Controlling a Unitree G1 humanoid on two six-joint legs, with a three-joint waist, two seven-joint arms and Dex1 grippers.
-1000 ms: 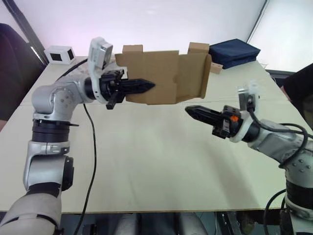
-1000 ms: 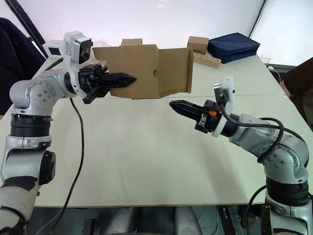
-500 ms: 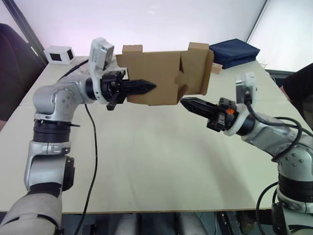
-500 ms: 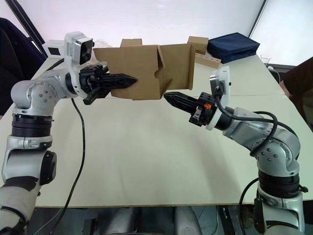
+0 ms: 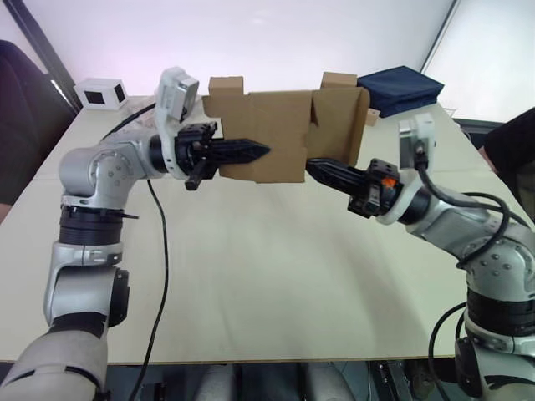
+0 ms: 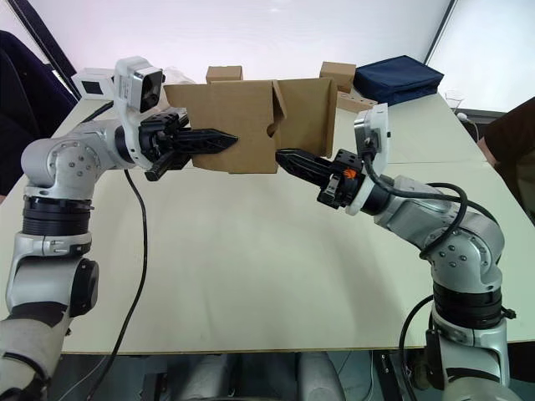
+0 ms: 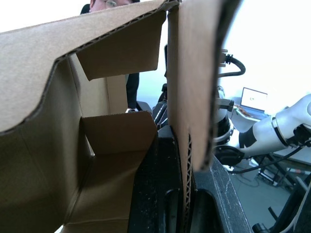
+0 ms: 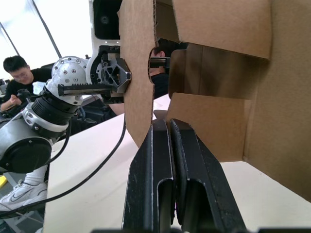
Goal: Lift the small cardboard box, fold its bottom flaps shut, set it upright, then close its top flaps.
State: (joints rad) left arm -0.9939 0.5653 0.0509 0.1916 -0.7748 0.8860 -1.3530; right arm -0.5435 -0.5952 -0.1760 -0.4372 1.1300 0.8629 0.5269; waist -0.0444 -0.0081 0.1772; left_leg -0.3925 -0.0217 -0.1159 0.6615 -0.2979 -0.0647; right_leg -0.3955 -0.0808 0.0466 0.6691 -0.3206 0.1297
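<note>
So L gripper clamps the small cardboard box aloft by one wall, letting R gripper, fingers together, nudge a flap at box's 5 o'clock.

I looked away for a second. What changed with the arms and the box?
The right hand, fingers together, moved up and toward the cardboard box, so its tip is now at the open flap end. The left hand kept its clamp on the box wall, holding it above the table.

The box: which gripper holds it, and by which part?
The left gripper holds the box off the table, clamped on one side wall. The shut right gripper holds nothing.
</note>
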